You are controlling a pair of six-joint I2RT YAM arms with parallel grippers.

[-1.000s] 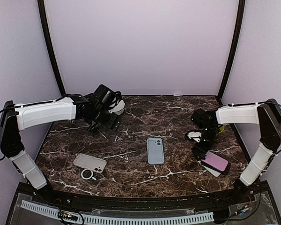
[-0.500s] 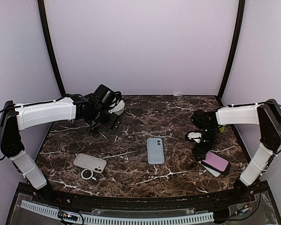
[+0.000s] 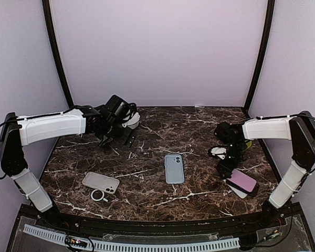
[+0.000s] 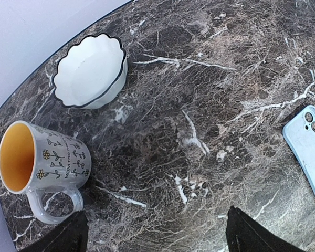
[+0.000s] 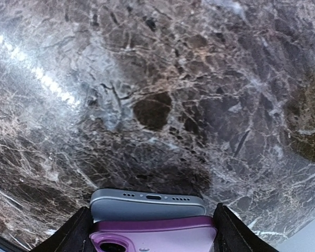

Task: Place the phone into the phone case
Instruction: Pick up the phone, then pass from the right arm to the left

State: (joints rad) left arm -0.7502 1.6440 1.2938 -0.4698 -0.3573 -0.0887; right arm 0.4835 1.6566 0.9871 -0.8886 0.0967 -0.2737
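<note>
On the marble table (image 3: 147,126), far left: flowered mug (image 4: 44,160) beside a scalloped white bowl (image 4: 92,71), both before the left gripper (image 4: 157,236).
Left gripper: jaws wide apart, holding nothing.
Centre: light blue handset (image 3: 174,168) flat, camera side up, well apart from both arms.
Near left: beige handset (image 3: 100,182), white ring (image 3: 98,195) just beside it.
Grey phone (image 5: 147,202): flat near the right edge, purple case (image 5: 152,236) lying on top, offset.
Right gripper (image 3: 224,169): low at that stack, fingers (image 5: 73,233) flanking the phone's two sides; clamped on it.
</note>
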